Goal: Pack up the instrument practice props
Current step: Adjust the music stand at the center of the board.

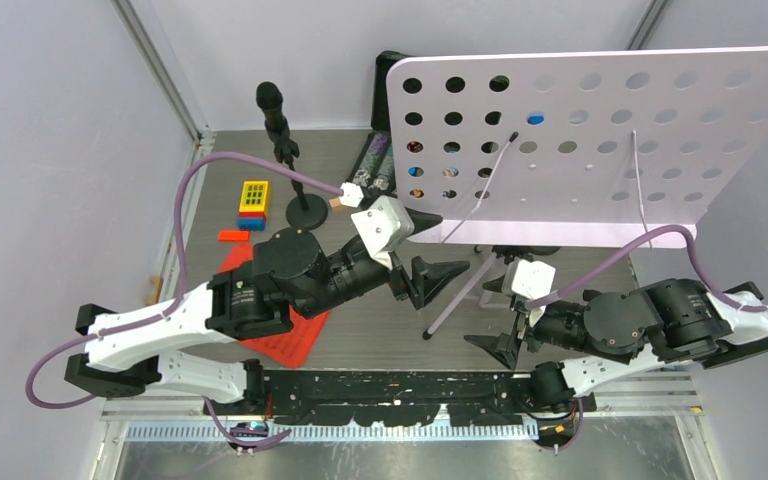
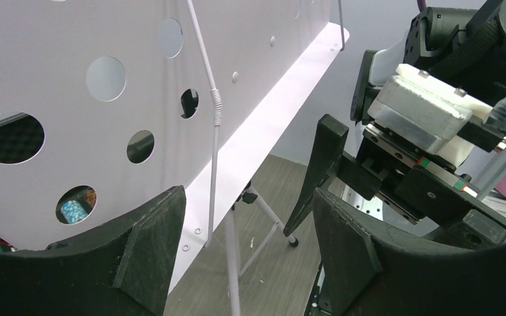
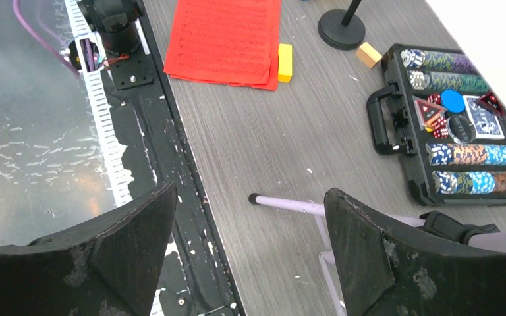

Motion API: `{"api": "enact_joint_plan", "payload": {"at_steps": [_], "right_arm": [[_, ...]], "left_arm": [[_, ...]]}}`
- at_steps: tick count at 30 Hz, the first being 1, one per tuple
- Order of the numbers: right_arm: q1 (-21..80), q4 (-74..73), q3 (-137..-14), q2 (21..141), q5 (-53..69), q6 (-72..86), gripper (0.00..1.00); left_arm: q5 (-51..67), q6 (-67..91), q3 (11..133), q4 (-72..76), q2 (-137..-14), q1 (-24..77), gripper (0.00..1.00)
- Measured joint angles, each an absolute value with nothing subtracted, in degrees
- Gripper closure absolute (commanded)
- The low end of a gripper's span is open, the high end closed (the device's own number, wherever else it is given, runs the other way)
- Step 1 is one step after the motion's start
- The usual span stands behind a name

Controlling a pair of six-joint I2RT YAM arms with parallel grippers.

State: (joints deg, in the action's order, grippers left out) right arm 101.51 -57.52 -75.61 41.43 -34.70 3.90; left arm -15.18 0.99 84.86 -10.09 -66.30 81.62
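The white hole-punched music rack (image 1: 600, 130) stands at the back right on silver tripod legs (image 1: 460, 295). My left gripper (image 1: 440, 250) is open and empty just in front of the rack's lower left edge. In the left wrist view the rack (image 2: 72, 99) and its pole (image 2: 234, 263) lie between my open fingers (image 2: 151, 243). My right gripper (image 1: 500, 315) is open and empty beside a tripod leg (image 3: 290, 205). One black microphone (image 1: 272, 100) stands on its round base (image 1: 307, 212); no second one shows. Red sheet-music pages (image 1: 290, 335) lie under my left arm and also show in the right wrist view (image 3: 227, 39).
A black case of poker chips (image 3: 454, 125) lies open behind the rack. Yellow and blue toy blocks (image 1: 254, 195) and a red block (image 1: 232, 236) sit at the left. A yellow block (image 3: 285, 62) touches the red pages. A black rail (image 1: 400, 385) runs along the near edge.
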Motion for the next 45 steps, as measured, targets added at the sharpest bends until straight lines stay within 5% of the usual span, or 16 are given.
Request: {"api": "enact_joint_plan", "payload": {"at_steps": [10,19,24,32,45], "right_arm": [[101.51,-59.13,-71.72,38.89,-36.01,6.98,0.13],[101.51,-59.29,-67.79,35.46,-37.87,9.39,0.13],[101.51,-59.24,-66.13,32.8,-38.85,11.35,0.15],[101.51,-59.55,-62.33,29.74,-40.56,16.03,0.15],[101.51,-54.22,-57.1,23.81,-43.07,24.16,0.15]], "left_arm": [[-14.72,1.15,81.21,-9.78,-62.96,81.6,0.18],[-10.61,6.96,62.15,-9.78,-44.14,81.62,0.23],[-13.41,11.49,49.78,-5.93,-37.95,81.62,0.15],[-19.4,13.39,32.45,8.16,-43.09,80.58,0.02],[-3.49,19.14,37.91,27.86,-63.24,62.78,0.0]]}}
